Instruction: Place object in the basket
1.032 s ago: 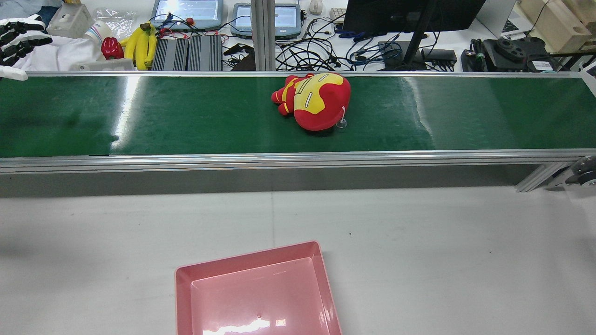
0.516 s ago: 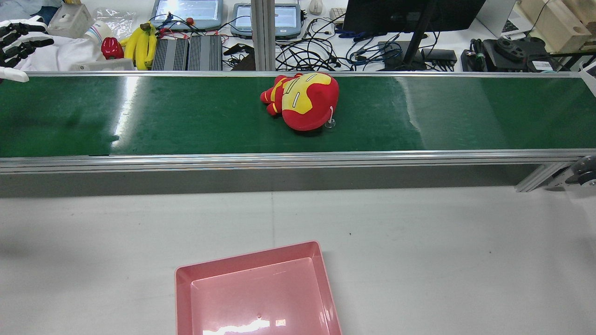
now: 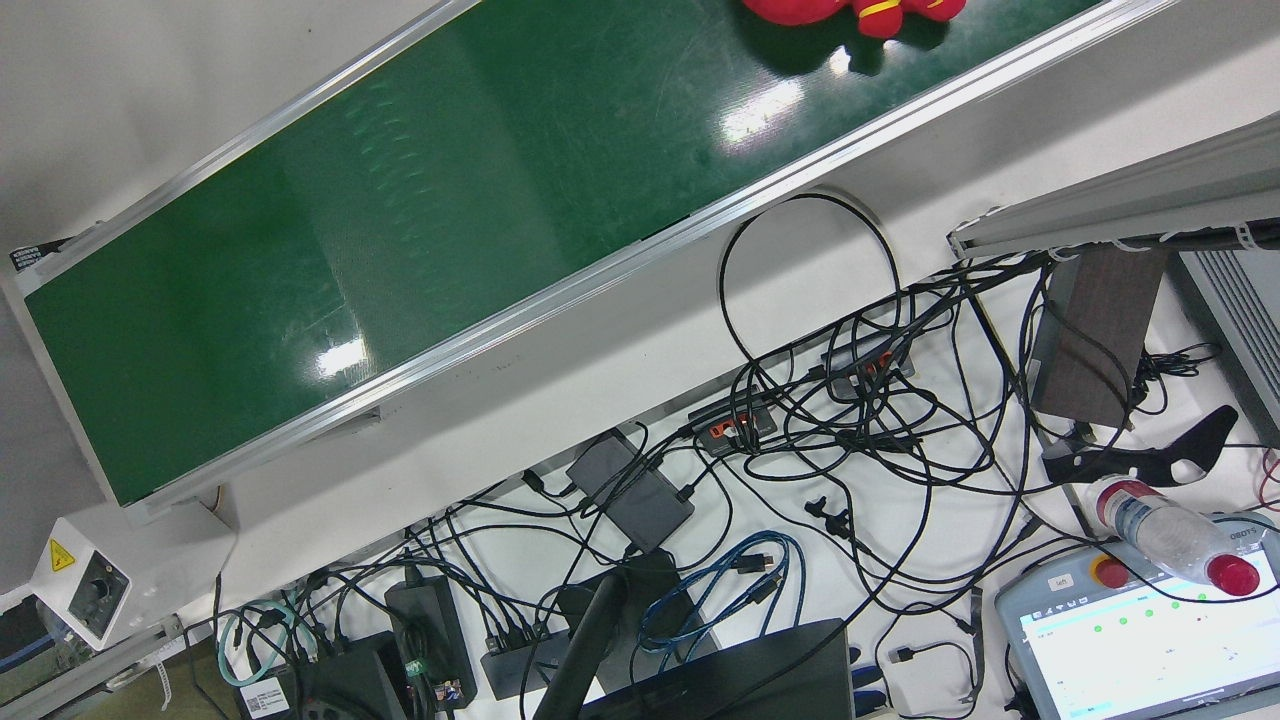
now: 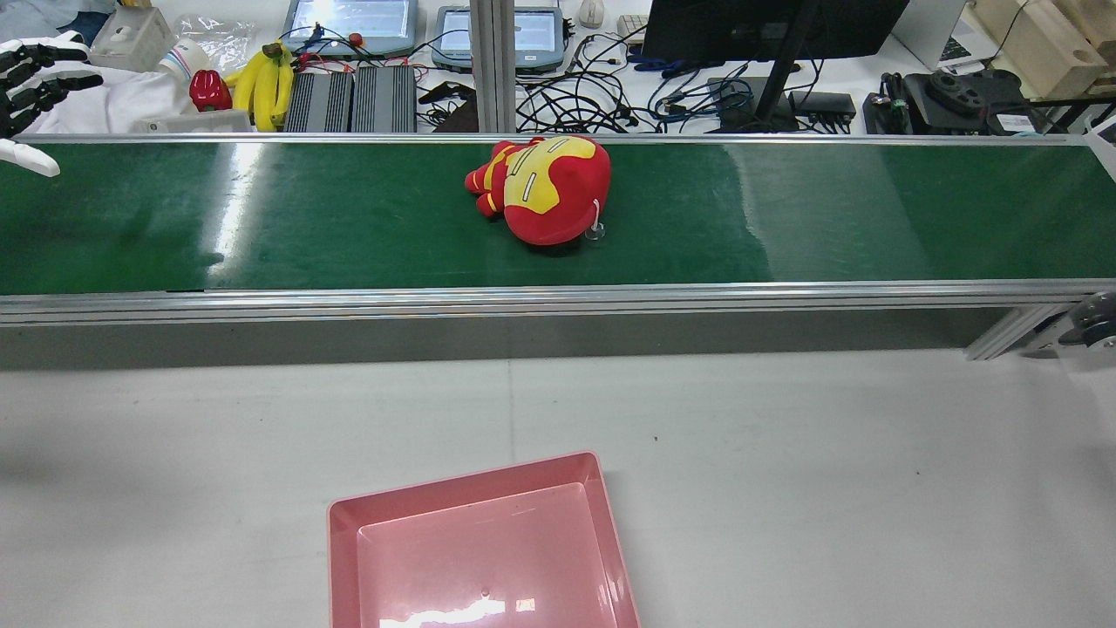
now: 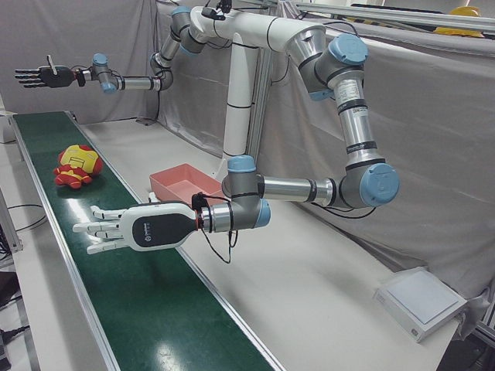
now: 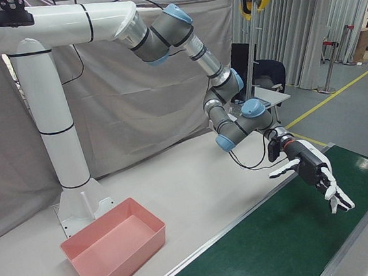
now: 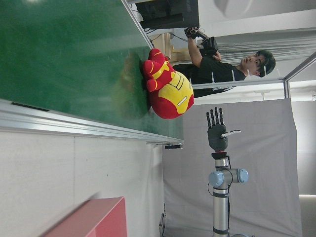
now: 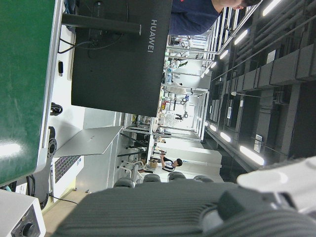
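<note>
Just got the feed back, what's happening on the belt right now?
Nothing is held yet. The red and yellow plush toy lies on the green conveyor belt and has drifted toward the robot's left over the last second. The left hand hovers open over the belt ahead of it; the right hand is open and raised past the toy. The pink basket sits empty on the table.

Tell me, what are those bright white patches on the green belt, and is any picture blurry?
Rear view: a pale streak of glare from overhead lights runs across the green belt, and the pink basket floor shines too. Front view: two bright spots reflect on the belt; the plush toy is cut off at the top edge. Right hand view: the foreground is a soft, out-of-focus grey mass.
</note>
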`<move>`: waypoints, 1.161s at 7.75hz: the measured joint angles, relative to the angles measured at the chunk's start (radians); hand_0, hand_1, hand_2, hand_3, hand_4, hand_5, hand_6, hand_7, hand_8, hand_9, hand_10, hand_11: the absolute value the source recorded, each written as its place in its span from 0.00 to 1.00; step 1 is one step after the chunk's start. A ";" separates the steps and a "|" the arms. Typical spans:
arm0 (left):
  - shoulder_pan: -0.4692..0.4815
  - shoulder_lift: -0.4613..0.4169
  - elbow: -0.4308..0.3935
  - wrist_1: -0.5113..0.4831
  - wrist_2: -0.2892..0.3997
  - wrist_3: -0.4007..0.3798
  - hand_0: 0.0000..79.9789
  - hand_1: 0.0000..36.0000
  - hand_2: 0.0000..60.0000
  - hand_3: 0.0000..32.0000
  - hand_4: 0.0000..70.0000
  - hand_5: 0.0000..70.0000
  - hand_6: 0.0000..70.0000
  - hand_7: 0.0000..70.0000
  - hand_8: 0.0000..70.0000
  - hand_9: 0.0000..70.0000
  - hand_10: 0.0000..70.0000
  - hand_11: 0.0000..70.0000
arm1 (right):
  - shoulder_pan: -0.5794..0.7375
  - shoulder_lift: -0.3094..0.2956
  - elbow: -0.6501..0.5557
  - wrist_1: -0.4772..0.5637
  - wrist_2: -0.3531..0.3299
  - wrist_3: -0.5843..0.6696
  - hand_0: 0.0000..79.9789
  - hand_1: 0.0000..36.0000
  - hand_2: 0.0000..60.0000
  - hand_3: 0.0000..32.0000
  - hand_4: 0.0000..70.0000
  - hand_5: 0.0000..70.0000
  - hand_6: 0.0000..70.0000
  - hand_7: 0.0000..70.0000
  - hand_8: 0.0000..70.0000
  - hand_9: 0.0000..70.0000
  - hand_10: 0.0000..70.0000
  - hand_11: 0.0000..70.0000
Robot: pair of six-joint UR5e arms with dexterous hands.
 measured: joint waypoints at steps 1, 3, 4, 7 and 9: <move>-0.001 -0.002 0.000 0.000 0.000 -0.001 0.80 0.60 0.00 0.00 0.22 0.39 0.07 0.05 0.15 0.24 0.00 0.00 | 0.000 0.000 0.000 0.000 0.000 0.000 0.00 0.00 0.00 0.00 0.00 0.00 0.00 0.00 0.00 0.00 0.00 0.00; -0.004 -0.002 0.001 0.000 0.000 0.000 0.84 0.64 0.00 0.00 0.19 0.35 0.08 0.05 0.15 0.24 0.00 0.00 | 0.000 0.000 0.000 0.001 0.000 0.000 0.00 0.00 0.00 0.00 0.00 0.00 0.00 0.00 0.00 0.00 0.00 0.00; -0.005 -0.002 0.001 0.000 0.000 0.000 0.85 0.64 0.00 0.00 0.19 0.34 0.08 0.06 0.15 0.24 0.00 0.00 | 0.000 0.000 0.000 0.001 0.000 0.000 0.00 0.00 0.00 0.00 0.00 0.00 0.00 0.00 0.00 0.00 0.00 0.00; -0.006 -0.003 0.001 0.002 0.000 0.000 0.80 0.63 0.00 0.00 0.20 0.38 0.08 0.06 0.16 0.24 0.00 0.00 | 0.000 0.000 0.000 0.001 0.000 0.000 0.00 0.00 0.00 0.00 0.00 0.00 0.00 0.00 0.00 0.00 0.00 0.00; -0.005 -0.005 0.001 0.002 0.000 0.002 0.79 0.62 0.00 0.00 0.21 0.40 0.08 0.06 0.17 0.26 0.00 0.00 | 0.000 0.000 0.000 0.001 0.000 0.000 0.00 0.00 0.00 0.00 0.00 0.00 0.00 0.00 0.00 0.00 0.00 0.00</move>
